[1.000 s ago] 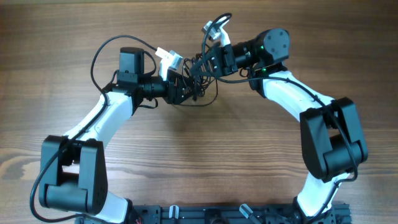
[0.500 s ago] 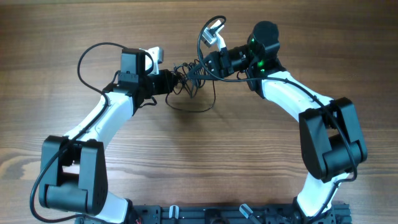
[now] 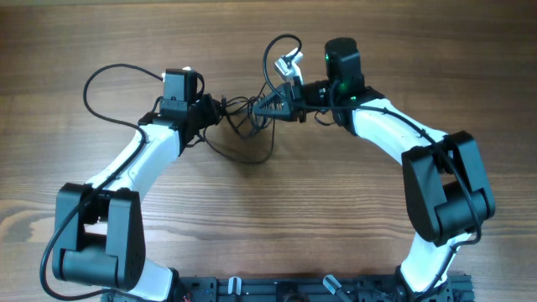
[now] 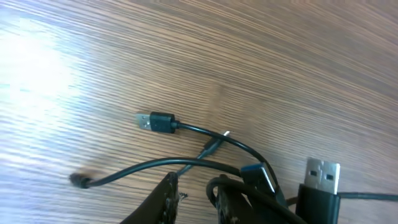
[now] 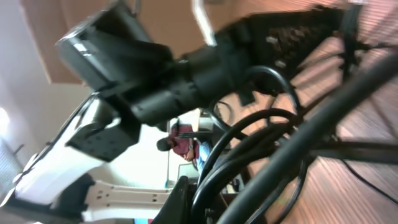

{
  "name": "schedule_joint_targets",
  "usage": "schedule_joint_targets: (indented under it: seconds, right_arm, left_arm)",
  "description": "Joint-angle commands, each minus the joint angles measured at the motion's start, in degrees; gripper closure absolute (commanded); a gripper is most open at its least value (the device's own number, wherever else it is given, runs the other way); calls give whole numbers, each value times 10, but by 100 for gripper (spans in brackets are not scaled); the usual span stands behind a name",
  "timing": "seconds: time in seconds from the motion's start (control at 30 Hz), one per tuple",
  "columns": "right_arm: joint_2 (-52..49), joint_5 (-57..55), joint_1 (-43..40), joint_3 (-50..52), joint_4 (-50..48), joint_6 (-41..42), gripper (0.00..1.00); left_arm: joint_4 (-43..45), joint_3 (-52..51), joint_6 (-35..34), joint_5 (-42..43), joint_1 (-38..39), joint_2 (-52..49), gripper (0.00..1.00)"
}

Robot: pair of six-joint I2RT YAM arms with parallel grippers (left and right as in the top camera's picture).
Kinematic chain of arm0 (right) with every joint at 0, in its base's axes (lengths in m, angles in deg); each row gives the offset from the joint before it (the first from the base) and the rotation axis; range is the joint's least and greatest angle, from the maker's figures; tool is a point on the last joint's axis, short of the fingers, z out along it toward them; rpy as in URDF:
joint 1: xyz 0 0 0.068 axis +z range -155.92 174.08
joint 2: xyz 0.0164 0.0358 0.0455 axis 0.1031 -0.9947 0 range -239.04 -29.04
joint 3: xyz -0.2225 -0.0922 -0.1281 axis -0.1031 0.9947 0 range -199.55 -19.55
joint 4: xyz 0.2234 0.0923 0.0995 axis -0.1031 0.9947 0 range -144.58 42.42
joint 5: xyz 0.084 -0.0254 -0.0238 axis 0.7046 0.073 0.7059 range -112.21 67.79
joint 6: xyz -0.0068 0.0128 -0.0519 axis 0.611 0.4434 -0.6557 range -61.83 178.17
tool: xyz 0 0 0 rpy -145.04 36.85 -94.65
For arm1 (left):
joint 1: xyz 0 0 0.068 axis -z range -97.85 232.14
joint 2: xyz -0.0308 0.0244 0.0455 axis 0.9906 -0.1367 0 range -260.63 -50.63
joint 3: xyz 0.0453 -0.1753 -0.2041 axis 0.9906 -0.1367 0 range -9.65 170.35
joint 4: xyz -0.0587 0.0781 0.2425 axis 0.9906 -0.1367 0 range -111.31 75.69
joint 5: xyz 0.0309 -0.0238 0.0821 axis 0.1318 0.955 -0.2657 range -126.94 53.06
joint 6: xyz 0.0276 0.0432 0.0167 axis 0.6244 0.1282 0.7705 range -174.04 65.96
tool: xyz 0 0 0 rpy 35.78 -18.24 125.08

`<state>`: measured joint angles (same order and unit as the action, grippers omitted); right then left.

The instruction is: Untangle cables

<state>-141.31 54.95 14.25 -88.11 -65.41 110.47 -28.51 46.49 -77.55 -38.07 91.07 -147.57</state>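
The thin black cables (image 3: 248, 114) are bunched and stretched between my two grippers at the back middle of the table. One loop (image 3: 249, 149) sags toward the front, and the right arm's own cable arcs up behind. My left gripper (image 3: 218, 107) is partly open at the bundle's left side. In the left wrist view its fingers (image 4: 196, 202) sit by a cable loop, with a small USB plug (image 4: 150, 121), a blue plug (image 4: 258, 176) and a large USB plug (image 4: 322, 176) nearby. My right gripper (image 3: 278, 102) is shut on the right side. The right wrist view shows cables (image 5: 249, 155) crossing its jaws (image 5: 211, 205).
The thick black arm cable (image 3: 105, 84) of the left arm loops out at the back left. The wooden table (image 3: 277, 218) lies under both arms. The arm bases stand along the front edge.
My left gripper has drawn back to the left and my right gripper has turned. The bunch has stretched out between them and one loop has dropped lower.
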Motion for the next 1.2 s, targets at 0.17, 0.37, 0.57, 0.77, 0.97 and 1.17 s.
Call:
schedule_joint_targets:
  seconds: [0.17,0.37,0.57,0.77,0.97,1.17]
  right_arm:
    - [7,-92,12,18,167,-153,93]
    - [7,-270,47,18,293,-221,90]
    - [7,-465,60,18,385,-257,87]
    - [7,-472,54,4,445,-288,74]
    - [7,-495,53,-115,616,-343,43]
    - [7,-558,53,-149,647,-343,18]
  left_arm:
    - [-15,-3,-30,-62,-53,9,78]
    - [-16,-3,-29,-60,-56,9,77]
    - [-16,-3,-29,-60,-56,9,76]
    - [-18,-3,-29,-60,-56,9,32]
    - [7,-3,37,110,-56,9,15]
    - [-5,-3,49,301,-55,9,17]
